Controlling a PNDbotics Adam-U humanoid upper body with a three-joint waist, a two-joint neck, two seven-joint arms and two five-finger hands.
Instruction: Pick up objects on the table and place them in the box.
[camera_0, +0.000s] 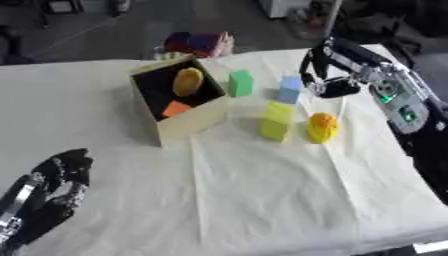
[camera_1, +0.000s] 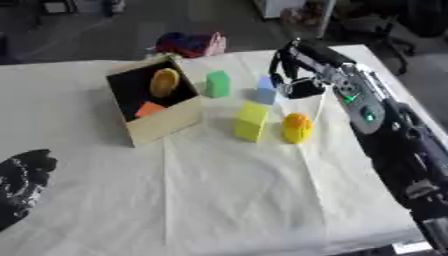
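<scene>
Three blocks (camera_0: 276, 121) and a round yellow thing stand right of the box (camera_0: 179, 99), which holds two pieces. Right hand (camera_0: 325, 75), fingers curled and empty, hangs beside the blue block (camera_0: 290, 89); left hand (camera_0: 54, 186) rests open at the lower left.

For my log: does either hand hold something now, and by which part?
Nothing is held. The right hand hangs beside the blue block; the left hand rests idle.

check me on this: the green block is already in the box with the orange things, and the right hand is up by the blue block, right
Not quite. The green block is not in the box; it stands on the table just right of it, as the left eye view shows. The orange things are inside, and the right hand is by the blue block.
</scene>
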